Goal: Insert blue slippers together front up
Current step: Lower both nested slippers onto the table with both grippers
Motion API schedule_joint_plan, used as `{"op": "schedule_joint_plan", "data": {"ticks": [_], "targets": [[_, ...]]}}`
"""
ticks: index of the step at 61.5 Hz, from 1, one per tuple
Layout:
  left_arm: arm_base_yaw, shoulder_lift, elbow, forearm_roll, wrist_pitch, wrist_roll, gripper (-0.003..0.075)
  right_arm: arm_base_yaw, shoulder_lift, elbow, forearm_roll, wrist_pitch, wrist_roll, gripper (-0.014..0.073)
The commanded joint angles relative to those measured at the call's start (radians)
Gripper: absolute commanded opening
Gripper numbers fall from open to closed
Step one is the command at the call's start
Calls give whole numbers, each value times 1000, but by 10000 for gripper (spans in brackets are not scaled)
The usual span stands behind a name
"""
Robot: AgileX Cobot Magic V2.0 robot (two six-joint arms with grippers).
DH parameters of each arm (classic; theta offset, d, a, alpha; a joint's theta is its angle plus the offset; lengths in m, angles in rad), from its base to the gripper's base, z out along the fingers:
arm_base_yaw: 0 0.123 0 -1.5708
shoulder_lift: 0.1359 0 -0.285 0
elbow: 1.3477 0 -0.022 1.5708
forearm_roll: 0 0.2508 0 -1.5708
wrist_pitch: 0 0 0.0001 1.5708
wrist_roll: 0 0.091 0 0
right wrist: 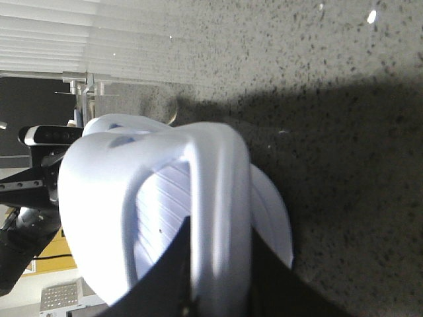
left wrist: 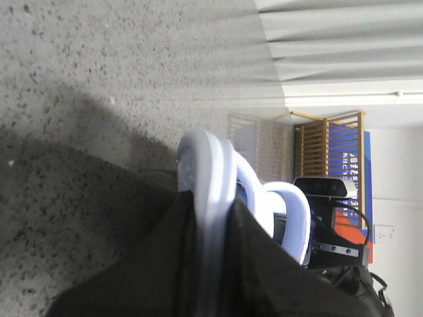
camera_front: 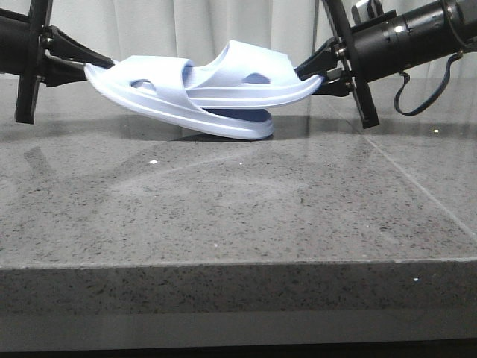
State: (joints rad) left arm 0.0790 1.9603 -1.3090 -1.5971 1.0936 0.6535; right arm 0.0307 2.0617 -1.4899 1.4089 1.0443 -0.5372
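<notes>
We see the slippers (camera_front: pixel 205 93) joined, one pushed into the other, held in the air above the far part of the surface (camera_front: pixel 223 216). Their long axis runs left to right across the front view. The lower sole tip dips toward the surface near the middle, though we cannot tell if it touches. Straps and oval side holes face the camera.

The left gripper (camera_front: pixel 88 68) has its jaws clenched on the left slipper's end; the right gripper (camera_front: pixel 311 74) has its jaws clenched on the right slipper's end.

Bare surface stretches from the slippers to the near edge and off to the right. A curtain (camera_front: pixel 186 26) hangs behind. In the left wrist view a blue panel (left wrist: pixel 345 155) carries white lettering we cannot read.
</notes>
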Motion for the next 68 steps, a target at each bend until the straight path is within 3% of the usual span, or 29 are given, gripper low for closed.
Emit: {"op": "schedule_joint_plan", "data": {"ticks": [1, 30, 37, 51, 57, 68], "targets": [[-54, -49, -21, -105, 108, -3, -20, 45, -57, -23, 113, 98, -14, -117], [-81, -49, -21, -106, 88, 31, -20, 35, -57, -23, 113, 98, -14, -109], [-60, -49, -21, -95, 88, 42, -20, 9, -57, -23, 98, 100, -14, -19], [2, -49, -21, -19, 95, 48, -9, -53, -57, -32, 59, 129, -14, 255], [22, -49, -21, 8, 113, 55, 87, -72, -57, -51, 20, 142, -14, 302], [39, -49, -21, 63, 116, 59, 438, -83, -57, -108, -45, 157, 9, 313]]}}
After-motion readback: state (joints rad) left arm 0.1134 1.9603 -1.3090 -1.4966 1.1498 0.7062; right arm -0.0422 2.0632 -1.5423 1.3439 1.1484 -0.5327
